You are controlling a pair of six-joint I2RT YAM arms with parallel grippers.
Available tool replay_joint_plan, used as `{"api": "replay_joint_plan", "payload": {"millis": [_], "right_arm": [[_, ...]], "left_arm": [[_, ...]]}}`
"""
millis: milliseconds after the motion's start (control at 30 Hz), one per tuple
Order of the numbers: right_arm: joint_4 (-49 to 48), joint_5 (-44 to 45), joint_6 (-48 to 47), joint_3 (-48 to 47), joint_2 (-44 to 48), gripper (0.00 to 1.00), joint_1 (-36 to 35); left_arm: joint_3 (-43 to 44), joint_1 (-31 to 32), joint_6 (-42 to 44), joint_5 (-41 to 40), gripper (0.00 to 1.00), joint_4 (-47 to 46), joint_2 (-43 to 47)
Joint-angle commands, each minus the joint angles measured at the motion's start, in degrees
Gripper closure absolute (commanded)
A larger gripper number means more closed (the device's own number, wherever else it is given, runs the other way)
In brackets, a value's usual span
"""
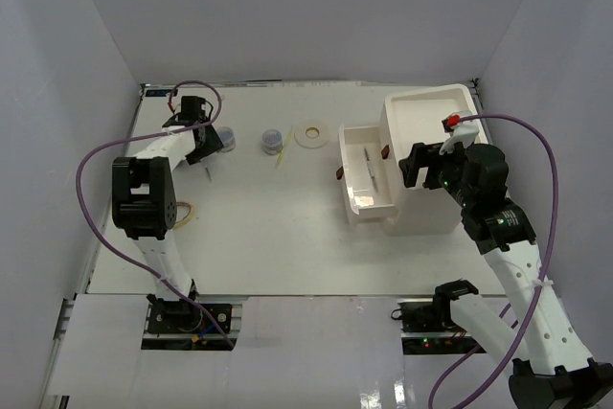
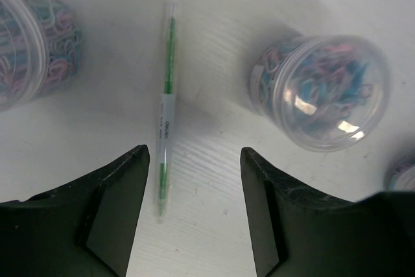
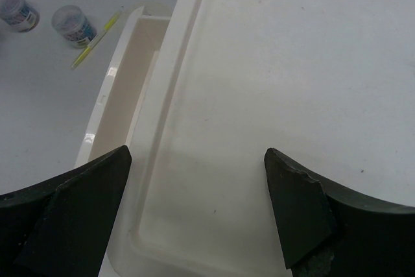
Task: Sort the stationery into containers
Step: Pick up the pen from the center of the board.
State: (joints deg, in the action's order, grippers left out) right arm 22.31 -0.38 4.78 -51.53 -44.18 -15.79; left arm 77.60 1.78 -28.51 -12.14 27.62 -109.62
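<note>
L gripper (image 2: pixel 194 157) jaws spread, empty, low over table. Pale green-cored pen (image 2: pixel 170 50) btwn fingers, nearer left one. Clear jar (image 2: pixel 324 92) at right, apart. R gripper (image 3: pixel 196 160) jaws spread, empty, above organiser tray (image 3: pixel 292 95). Drawer (image 1: pixel 354 189) pulled out frame-left.

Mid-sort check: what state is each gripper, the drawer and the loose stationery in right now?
Left gripper: fingers open, straddling the green pen, not gripping.
Green pen: lying flat on the table.
Right gripper: fingers open, holding nothing, over the organiser.
Drawer: pulled out, a thin dark pen inside.
Jar: lid on, on the table.
Tape ring: flat on the table.
</note>
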Motion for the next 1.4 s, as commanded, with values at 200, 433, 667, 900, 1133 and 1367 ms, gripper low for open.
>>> {"api": "replay_joint_plan", "payload": {"millis": [200,433,667,900,1133,1367], "right_arm": [[-2.0,-0.32,0.06,0.81,1.29,0.1,-0.29],[-2.27,-0.14,0.32,1.78,2.17,0.1,-0.29],[-2.18,-0.06,0.41,1.96,2.61,0.1,-0.29],[-2.44,-1.02,0.94,1.78,2.08,0.1,-0.29],[-2.18,-0.94,1.03,2.13,2.96,0.1,-0.29],[-2.27,-0.94,1.11,1.87,3.23,0.1,-0.29]], "left_arm": [[0.27,-1.43,0.65,0.72,0.34,-2.57,-0.15],[1.23,-1.69,0.56,0.81,0.4,-2.66,-2.26],[1.06,-1.69,0.74,-0.08,0.54,-2.74,-4.19],[-0.26,-1.69,0.56,0.54,0.76,-2.57,-3.76],[-3.51,-1.43,-0.31,5.71,0.95,-2.65,3.69],[-6.49,4.45,0.57,20.21,0.96,-6.51,16.1]]}}
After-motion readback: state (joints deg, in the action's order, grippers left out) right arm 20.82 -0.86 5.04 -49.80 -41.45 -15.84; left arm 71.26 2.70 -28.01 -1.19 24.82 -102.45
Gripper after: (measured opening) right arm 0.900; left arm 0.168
